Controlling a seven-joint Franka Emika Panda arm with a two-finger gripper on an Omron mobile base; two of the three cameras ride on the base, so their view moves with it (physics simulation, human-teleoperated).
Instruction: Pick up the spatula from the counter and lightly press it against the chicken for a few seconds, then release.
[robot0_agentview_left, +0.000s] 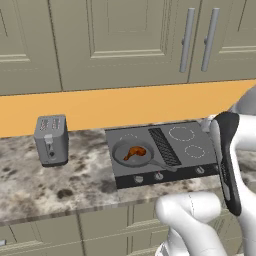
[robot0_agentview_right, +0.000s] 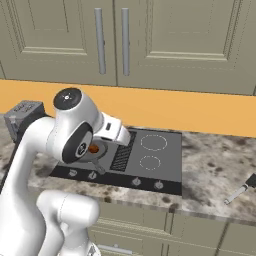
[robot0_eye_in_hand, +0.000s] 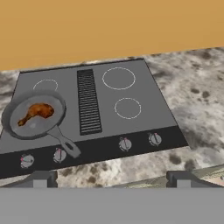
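Observation:
The spatula (robot0_agentview_right: 242, 190), with a grey handle and a dark head, lies on the speckled counter at the far right, well away from the cooktop. A browned chicken drumstick (robot0_agentview_left: 135, 151) (robot0_eye_in_hand: 37, 112) (robot0_agentview_right: 93, 148) rests in a dark frying pan (robot0_eye_in_hand: 14, 126) on the cooktop's front left burner. My gripper (robot0_eye_in_hand: 111, 180) hovers above the front of the cooktop, looking down over it. Its fingertips (robot0_eye_in_hand: 40, 179) stand far apart with nothing between them. In the right base view my white hand (robot0_agentview_right: 114, 131) hangs over the pan area, far left of the spatula.
A black cooktop (robot0_eye_in_hand: 127, 87) with a centre grille and front knobs is set into the granite counter (robot0_agentview_left: 75, 175). A grey toaster (robot0_agentview_left: 51, 140) stands to its left. An orange backsplash and beige wall cabinets rise behind. The pan handle (robot0_eye_in_hand: 65, 143) points toward the counter's front.

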